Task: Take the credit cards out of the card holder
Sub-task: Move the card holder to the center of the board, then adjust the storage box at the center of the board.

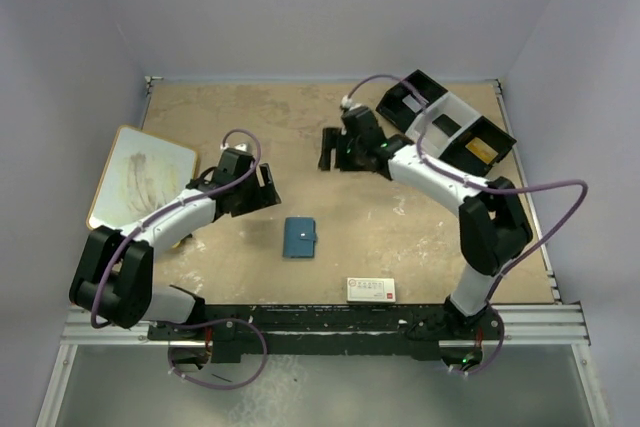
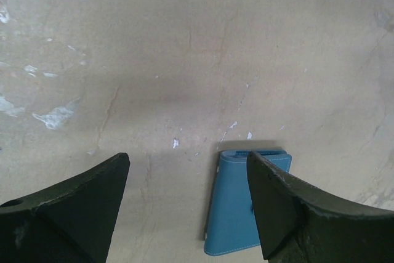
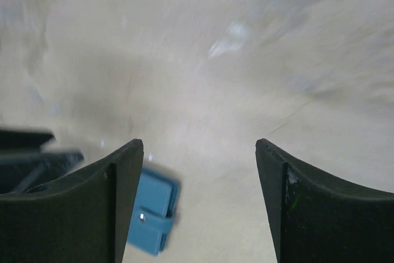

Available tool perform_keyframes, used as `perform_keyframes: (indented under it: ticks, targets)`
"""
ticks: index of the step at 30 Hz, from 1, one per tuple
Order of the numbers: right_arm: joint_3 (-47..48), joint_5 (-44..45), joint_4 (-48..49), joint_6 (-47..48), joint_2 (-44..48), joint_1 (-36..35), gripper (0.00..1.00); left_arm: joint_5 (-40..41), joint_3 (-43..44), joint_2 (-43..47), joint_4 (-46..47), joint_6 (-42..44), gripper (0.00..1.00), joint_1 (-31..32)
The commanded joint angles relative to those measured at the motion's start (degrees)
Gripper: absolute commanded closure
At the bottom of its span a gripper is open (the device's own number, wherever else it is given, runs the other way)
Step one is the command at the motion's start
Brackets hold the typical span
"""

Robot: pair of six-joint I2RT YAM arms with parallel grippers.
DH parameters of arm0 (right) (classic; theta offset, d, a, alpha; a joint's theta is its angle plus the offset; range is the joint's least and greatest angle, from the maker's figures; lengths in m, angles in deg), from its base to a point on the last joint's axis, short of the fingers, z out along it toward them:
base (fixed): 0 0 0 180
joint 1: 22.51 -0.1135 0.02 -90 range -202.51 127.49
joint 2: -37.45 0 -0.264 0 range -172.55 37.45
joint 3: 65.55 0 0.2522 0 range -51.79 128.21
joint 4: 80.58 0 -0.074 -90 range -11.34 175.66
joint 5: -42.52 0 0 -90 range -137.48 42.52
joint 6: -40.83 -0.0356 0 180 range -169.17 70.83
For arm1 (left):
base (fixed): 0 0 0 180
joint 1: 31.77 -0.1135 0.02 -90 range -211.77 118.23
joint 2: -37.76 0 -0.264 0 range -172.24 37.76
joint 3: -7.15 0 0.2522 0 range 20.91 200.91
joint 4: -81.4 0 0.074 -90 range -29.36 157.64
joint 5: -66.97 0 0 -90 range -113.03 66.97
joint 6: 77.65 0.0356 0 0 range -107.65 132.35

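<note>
The card holder (image 1: 299,237), a small blue wallet, lies folded shut on the table between the two arms, its snap tab fastened. In the left wrist view the card holder (image 2: 237,207) sits low and partly behind my right-hand finger. The right wrist view is blurred, and there the card holder (image 3: 151,210) is beside my left-hand finger. No credit cards show; the folded wallet hides its inside. My left gripper (image 1: 264,185) (image 2: 188,158) hovers up-left of the wallet, open and empty. Farther back, my right gripper (image 1: 332,151) (image 3: 198,146) is also open and empty.
A white box with red print (image 1: 371,290) lies near the front edge. A black-and-white compartment tray (image 1: 445,119) stands at the back right, with a small yellowish item (image 1: 481,152) in one compartment. A pale board (image 1: 140,175) lies at the left.
</note>
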Motion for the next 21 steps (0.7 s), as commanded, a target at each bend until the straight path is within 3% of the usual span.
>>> perform_keyframes:
  ticks: [1,11,21]
  targets:
    - [6.31,10.97,-4.73,1.04,2.26,10.32,0.22,-0.66,-0.67,2.27,3.59,-2.83,0.26,1.8]
    - [20.07,22.72,-8.35,0.58,-8.29,23.57,0.23,1.31,-0.77,1.65,0.02,-1.28,0.26,2.64]
    - [28.69,22.1,-10.81,1.05,-17.78,28.78,0.27,2.2,1.04,0.94,-1.43,-0.25,0.26,2.64]
